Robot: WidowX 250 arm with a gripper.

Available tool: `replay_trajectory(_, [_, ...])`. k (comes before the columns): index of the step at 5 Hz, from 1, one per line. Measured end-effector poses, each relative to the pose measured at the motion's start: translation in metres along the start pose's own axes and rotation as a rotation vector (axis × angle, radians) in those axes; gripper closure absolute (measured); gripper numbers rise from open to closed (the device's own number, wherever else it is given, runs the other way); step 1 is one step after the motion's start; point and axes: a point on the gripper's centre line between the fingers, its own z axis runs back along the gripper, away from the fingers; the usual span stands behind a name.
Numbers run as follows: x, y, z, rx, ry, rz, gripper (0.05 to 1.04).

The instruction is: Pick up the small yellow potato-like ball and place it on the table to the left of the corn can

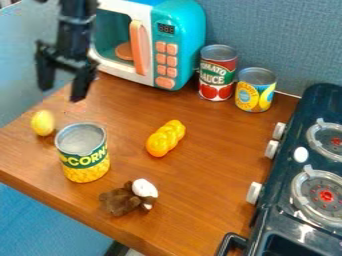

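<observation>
Open claw, yellow toy below – perhaps a lemon – corn can nearby

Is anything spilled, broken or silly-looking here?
Nothing looks spilled or broken, and the corn can stands upright. The white oval on the stove, near a knob, looks odd, but I can't tell if it belongs there.
</observation>
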Motion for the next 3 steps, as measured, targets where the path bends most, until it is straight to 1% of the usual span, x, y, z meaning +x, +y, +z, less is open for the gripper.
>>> replay_trajectory(1, [0.001,-0.036,0.030,0.031,-0.096,-0.080,0.083])
replay_trajectory(2, [-0.004,-0.078,0.046,-0.007,-0.198,-0.198,0.083])
replay_trajectory(3, [-0.017,-0.125,0.059,-0.022,-0.253,-0.303,0.083])
